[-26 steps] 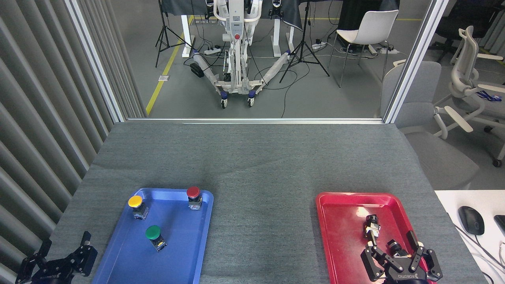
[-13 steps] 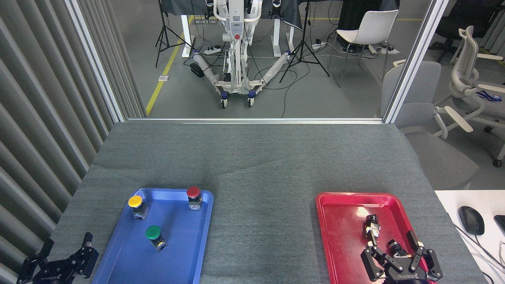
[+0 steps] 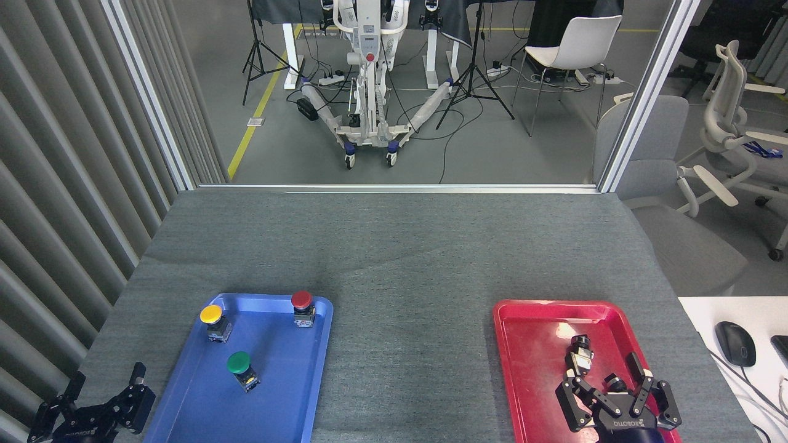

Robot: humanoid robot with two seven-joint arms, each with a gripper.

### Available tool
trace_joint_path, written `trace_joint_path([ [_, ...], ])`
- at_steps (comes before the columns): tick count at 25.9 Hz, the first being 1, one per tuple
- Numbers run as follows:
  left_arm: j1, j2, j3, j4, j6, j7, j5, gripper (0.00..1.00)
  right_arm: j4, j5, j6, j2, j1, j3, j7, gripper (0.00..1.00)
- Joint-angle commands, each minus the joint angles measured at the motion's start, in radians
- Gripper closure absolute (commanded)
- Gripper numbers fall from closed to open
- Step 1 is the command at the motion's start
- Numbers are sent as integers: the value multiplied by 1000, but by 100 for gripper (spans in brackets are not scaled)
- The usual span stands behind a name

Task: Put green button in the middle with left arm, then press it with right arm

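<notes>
green button (image 3: 239,363) untouched in blue tray (image 3: 289,394) near desk's front-left corner.
left claw (image 3: 92,406) spread apart, empty; right claw (image 3: 615,400) likewise; risk of clipping tray rim, tipping button.

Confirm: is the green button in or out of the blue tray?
In. The green button stands upright on the blue tray floor, inside the rim.
</notes>
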Motion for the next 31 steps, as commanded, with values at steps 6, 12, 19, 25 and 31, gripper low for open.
trace_joint_path([
  [6, 4, -4, 0, -2, 0, -3, 0, 1, 14, -82, 2, 12, -11, 35, -3, 0],
  [12, 7, -5, -1, -3, -6, 2, 0, 1, 15, -81, 6, 16, -11, 35, -3, 0],
  [19, 7, -11, -1, -5, -8, 6, 0, 1, 15, -29, 22, 18, -9, 35, -3, 0],
  [25, 4, 13, -155, -3, -69, 0, -107, 1, 34, -30, 36, 33, -9, 40, -3, 0],
  [31, -19, 1, -230, 30, -106, -6, -238, 1, 41, -33, 39, 35, -8, 76, -3, 0],
])
